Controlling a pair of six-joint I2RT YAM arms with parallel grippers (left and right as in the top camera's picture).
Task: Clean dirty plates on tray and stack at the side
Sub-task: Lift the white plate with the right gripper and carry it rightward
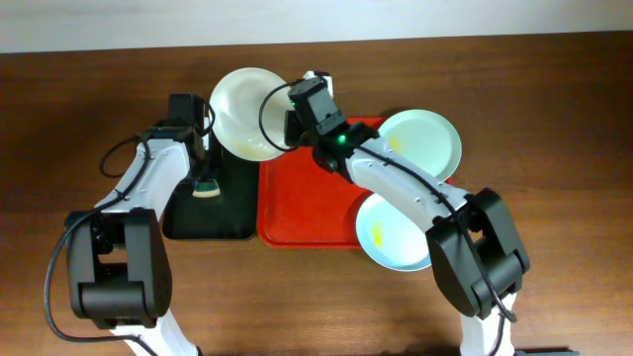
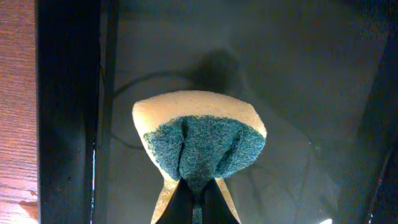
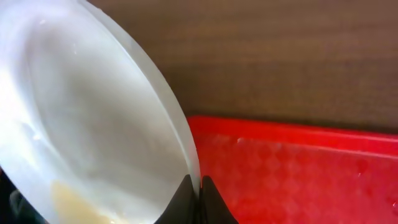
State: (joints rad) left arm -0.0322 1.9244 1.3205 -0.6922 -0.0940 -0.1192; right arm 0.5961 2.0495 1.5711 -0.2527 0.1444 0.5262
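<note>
My right gripper (image 1: pixel 290 126) (image 3: pixel 199 188) is shut on the right rim of the white plate (image 1: pixel 245 112) (image 3: pixel 93 118), holding it tilted over the gap between the two trays. A yellow smear (image 3: pixel 68 200) shows low on that plate. The mint green plate (image 1: pixel 423 144) rests across the red tray's (image 1: pixel 302 203) (image 3: pixel 305 171) far right corner. The pale blue plate (image 1: pixel 392 233), with a small yellow smear, overhangs its near right edge. My left gripper (image 1: pixel 205 168) (image 2: pixel 199 198) is shut on a yellow sponge with a green scrub face (image 1: pixel 205 188) (image 2: pixel 200 140) above the black tray.
A smaller black tray (image 1: pixel 210 218) (image 2: pixel 292 68) lies directly left of the red one, its surface wet and shiny. Brown wooden table (image 1: pixel 89 79) (image 2: pixel 15 93) (image 3: pixel 280 56) surrounds both trays. Both arm bases stand at the near edge.
</note>
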